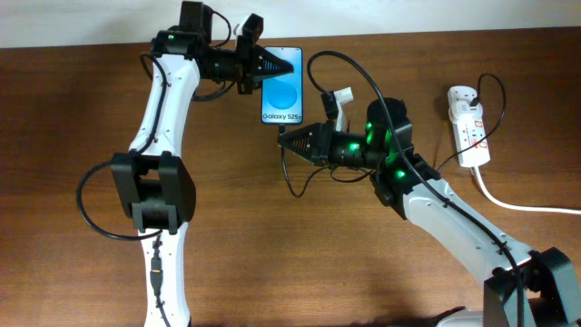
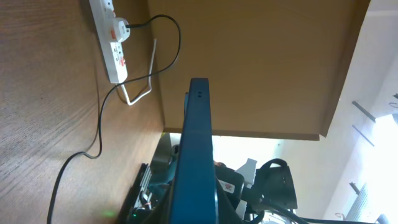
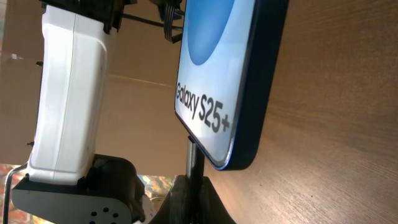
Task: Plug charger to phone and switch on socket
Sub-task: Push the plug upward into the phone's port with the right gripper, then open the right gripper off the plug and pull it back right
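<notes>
Phone [image 1: 283,86], a small rectangular black-edged smartphone with a bright blue screen reading "Galaxy S25+", is held screen-up well above the brown wooden tabletop [image 1: 54,136]. Your left gripper [image 1: 263,65] is clamped on its left long edge, and the left wrist view shows the phone edge-on between the fingers. It is lifted well clear of the wood. Your right gripper [image 1: 283,141] sits just beside the phone's near short edge, pinched narrow on the small dark connector tip [image 3: 193,155] of the charger [image 2: 100,134]. This is a long thin black cable that trails across the tabletop to a black plug in the socket [image 1: 470,127]. The socket is a white elongated power strip with red switches, lying well apart near the right edge. The step in hand looks like the plugging-in: the tip meets the phone's bottom edge, but the pictures do not show whether it has gone into the port. Next, you would likely need to let go of the tip with the right claw while the left claw holds the phone. After that you would press the socket's switch.
</notes>
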You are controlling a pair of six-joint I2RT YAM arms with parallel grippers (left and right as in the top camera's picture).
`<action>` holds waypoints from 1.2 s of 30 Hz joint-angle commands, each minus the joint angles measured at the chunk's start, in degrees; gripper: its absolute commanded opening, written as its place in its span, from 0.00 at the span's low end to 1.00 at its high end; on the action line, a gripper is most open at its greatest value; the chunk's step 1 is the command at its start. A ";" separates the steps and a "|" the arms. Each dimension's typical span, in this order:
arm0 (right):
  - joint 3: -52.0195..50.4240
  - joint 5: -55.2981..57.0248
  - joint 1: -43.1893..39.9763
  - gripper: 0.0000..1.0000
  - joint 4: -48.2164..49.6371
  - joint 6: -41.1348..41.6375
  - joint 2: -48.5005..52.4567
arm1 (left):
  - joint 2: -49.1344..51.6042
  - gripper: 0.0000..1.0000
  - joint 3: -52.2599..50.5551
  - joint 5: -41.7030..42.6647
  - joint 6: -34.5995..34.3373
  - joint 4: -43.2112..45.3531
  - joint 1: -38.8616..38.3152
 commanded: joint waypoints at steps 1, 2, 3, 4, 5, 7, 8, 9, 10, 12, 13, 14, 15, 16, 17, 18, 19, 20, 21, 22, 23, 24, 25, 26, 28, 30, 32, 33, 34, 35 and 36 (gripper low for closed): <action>1.11 11.45 -4.33 0.04 1.99 -0.35 0.94 | -0.46 0.00 0.70 4.70 0.04 -1.40 -1.64; 1.11 11.45 -4.33 0.04 2.01 -0.33 1.03 | -0.48 0.00 0.70 4.70 0.02 -1.42 -1.62; 1.11 11.45 -4.33 0.04 2.01 -0.33 1.03 | -0.46 0.00 0.70 4.70 0.00 -1.42 -1.64; 1.11 11.45 -4.33 0.04 2.03 -0.35 1.05 | -0.46 0.00 0.70 4.70 -0.39 -1.42 -1.64; 1.11 11.47 -4.33 0.04 2.01 -0.35 1.05 | -0.46 0.00 0.70 4.72 -0.63 -1.44 -1.64; 1.14 11.47 -4.33 0.04 2.03 -0.33 1.05 | -0.46 0.00 0.70 4.70 -0.81 -1.42 -1.64; 1.14 11.45 -4.37 0.04 2.19 -0.33 1.05 | -0.46 0.00 0.70 4.70 -0.81 -1.46 -1.64; 1.14 11.47 -4.44 0.04 2.21 -0.33 1.05 | -0.46 0.00 0.70 4.70 -0.81 -1.66 -1.68; 1.11 11.50 -4.44 0.04 2.23 -0.31 1.05 | -0.46 0.00 0.70 4.70 -0.81 -2.05 -1.77; 1.11 11.43 -4.72 0.04 2.23 0.00 1.05 | -0.46 0.00 0.70 4.70 -0.81 -2.19 -2.03; 1.14 11.45 -4.85 0.04 2.23 0.11 1.05 | -0.46 0.00 0.70 4.70 -0.81 -2.25 -2.16; 1.14 11.43 -4.98 0.04 2.23 0.11 1.05 | -0.46 0.00 0.70 4.70 -0.81 -2.25 -2.34; 1.14 11.32 -5.18 0.04 2.21 0.11 1.05 | -0.46 0.00 0.70 4.70 -0.79 -2.23 -2.49; 1.14 11.28 -5.18 0.04 2.21 0.11 1.05 | -0.46 0.00 0.70 4.70 -0.79 -2.19 -2.49; 1.14 11.21 -5.18 0.04 2.21 0.09 1.05 | -0.46 0.00 0.70 4.70 -0.79 -2.01 -2.49; 1.14 11.08 -5.18 0.04 2.19 0.07 1.05 | -0.46 0.00 0.70 4.70 -0.79 -1.81 -2.47; 1.14 10.78 -5.18 0.04 2.19 0.07 1.05 | -0.46 0.00 0.70 4.70 -0.79 -1.79 -2.38; 1.11 10.60 -5.18 0.04 2.14 0.04 1.05 | -0.46 0.00 0.70 4.70 -0.79 -1.79 -2.36; 1.11 10.47 -5.18 0.04 2.14 0.04 1.05 | -0.46 0.00 0.70 4.68 -0.79 -1.75 -2.23; 1.11 10.32 -5.18 0.04 2.14 0.07 1.05 | -0.46 0.00 0.70 4.68 -0.79 -1.55 -2.08; 1.14 10.16 -5.18 0.04 2.14 0.04 1.05 | -0.46 0.00 0.70 4.59 -0.79 -1.25 -1.90; 1.11 9.92 -5.14 0.07 2.05 0.07 1.05 | -0.46 0.00 0.70 4.59 -0.81 -0.48 -1.66; 1.14 9.73 -5.11 0.10 1.92 0.07 1.05 | -0.46 0.00 0.70 4.55 -0.79 0.02 -1.44; 1.11 9.20 -5.11 0.13 1.90 0.07 1.05 | -0.46 0.00 0.70 4.55 -0.81 0.39 -1.18; 1.14 8.72 -5.11 0.13 1.49 0.07 1.05 | -0.46 0.00 0.70 4.57 -0.81 0.57 -0.61; 1.11 8.31 -5.11 0.13 1.51 0.07 1.05 | -0.46 0.00 0.70 4.57 -0.81 0.57 -0.09; 1.11 7.78 -5.11 0.14 1.53 0.07 1.05 | -0.46 0.00 0.70 4.57 -0.81 0.57 0.28; 1.11 7.67 -5.11 0.13 1.55 0.07 1.05 | -0.46 0.00 0.70 4.57 -0.81 0.57 0.44; 1.11 7.50 -5.11 0.14 1.53 0.04 1.05 | -0.46 0.00 0.70 4.57 -0.81 0.57 0.52; 1.14 7.45 -5.11 0.13 1.53 0.04 1.05 | -0.46 0.00 0.70 4.57 -0.81 0.57 0.61; 1.11 7.41 -5.11 0.15 1.53 0.04 1.05 | -0.46 0.00 0.70 4.50 -0.79 0.57 0.63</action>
